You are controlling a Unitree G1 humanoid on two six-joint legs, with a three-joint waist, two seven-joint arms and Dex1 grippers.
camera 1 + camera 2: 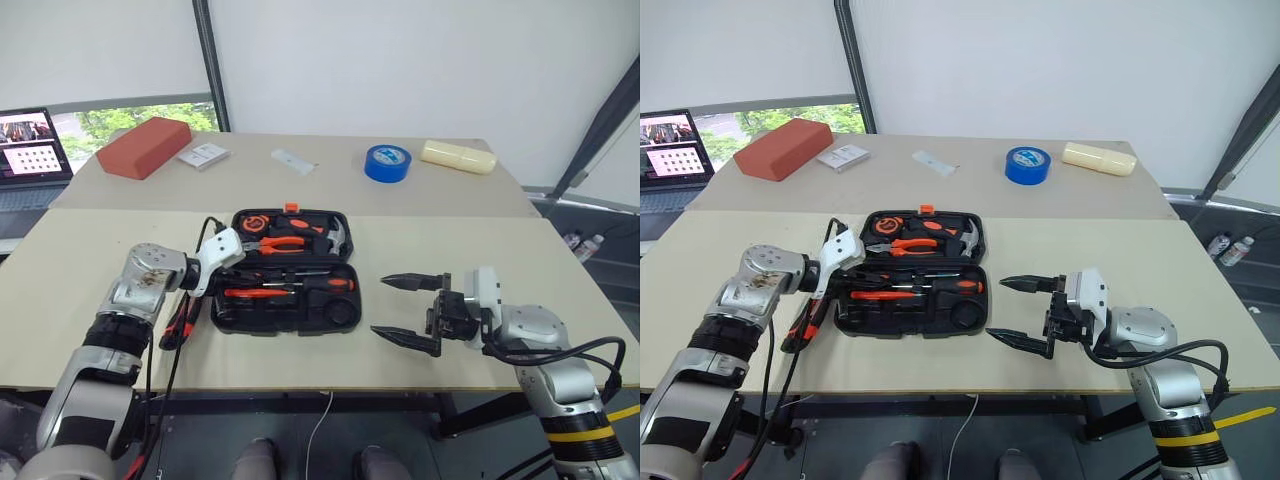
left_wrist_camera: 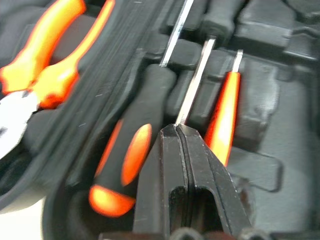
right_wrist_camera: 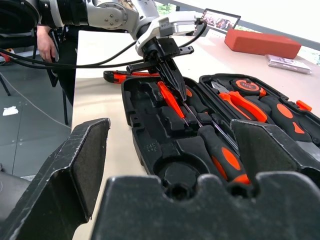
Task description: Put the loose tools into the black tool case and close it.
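At the far left edge a laptop (image 1: pixel 30 150) stands open, and just right of it a red brick-shaped block (image 1: pixel 144 147) lies on the far part of the worktop (image 1: pixel 80 250). Nearer, a tool with an orange-and-black handle (image 1: pixel 180 322) lies loose on the worktop just beside the left wall of the black tool case (image 1: pixel 285 270). The left gripper (image 3: pixel 175 82) reaches into the case from that side, its two black fingers pressed together with nothing between them, tips down among the slots next to a thin orange-red tester pen (image 2: pixel 222 117) and the steel shaft of a screwdriver (image 2: pixel 132 150) with a black-and-orange handle. The case lies open near the middle of the worktop; its far half holds orange-handled pliers (image 1: pixel 280 243) and a hammer (image 1: pixel 338 236), its near half the slim tools. To the right of the case, apart from it, the right gripper (image 1: pixel 408 308) hovers with its fingers spread wide and holding nothing, pointing toward the case. Along the far edge lie a small white card (image 1: pixel 294 161), a blue tape roll (image 1: pixel 388 162) and a pale yellow block (image 1: pixel 458 156).
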